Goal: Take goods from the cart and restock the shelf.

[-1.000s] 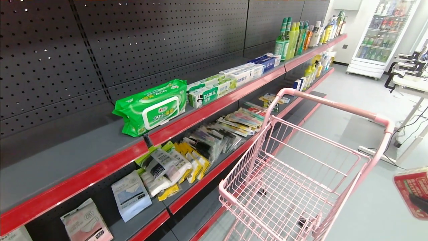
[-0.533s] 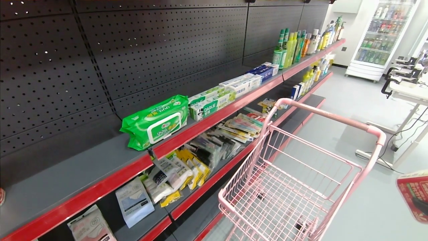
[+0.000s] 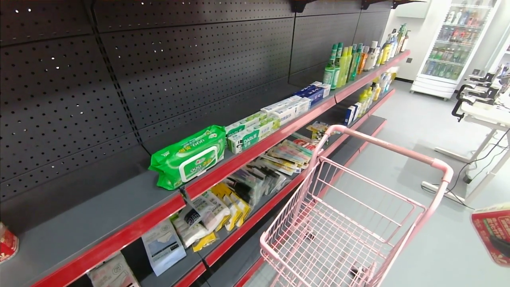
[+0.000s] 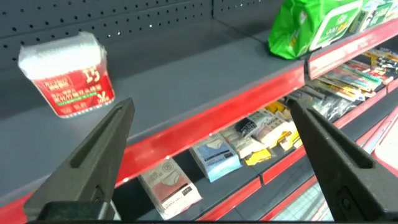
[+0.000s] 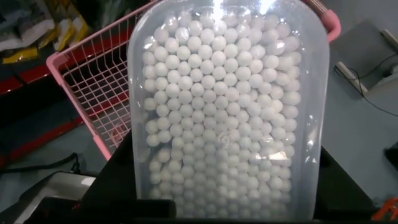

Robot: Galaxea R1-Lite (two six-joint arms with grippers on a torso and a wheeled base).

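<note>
A clear tub of cotton swabs (image 5: 227,106) with a red label (image 3: 492,233) is held low at the far right, beside the pink cart (image 3: 398,155). My right gripper (image 5: 227,183) is shut on it, dark fingers (image 5: 115,186) on both sides. A second red-labelled swab tub (image 4: 65,74) stands upright on the grey upper shelf (image 3: 99,211), at its left end (image 3: 6,243). My left gripper (image 4: 210,109) hangs open in front of that shelf, a little apart from the tub, nothing between its fingers. The cart's wire basket (image 5: 81,68) looks bare.
On the same shelf lie a green wipes pack (image 3: 187,157), toothpaste boxes (image 3: 255,133) and, farther off, bottles (image 3: 346,61). The lower shelf holds several packets (image 3: 207,211). A drinks fridge (image 3: 450,44) and a desk (image 3: 486,115) stand beyond the cart.
The head camera has shifted, so the shelf and cart sit lower. The swab tub on the shelf has come into view at the left edge. The held tub stays put.
</note>
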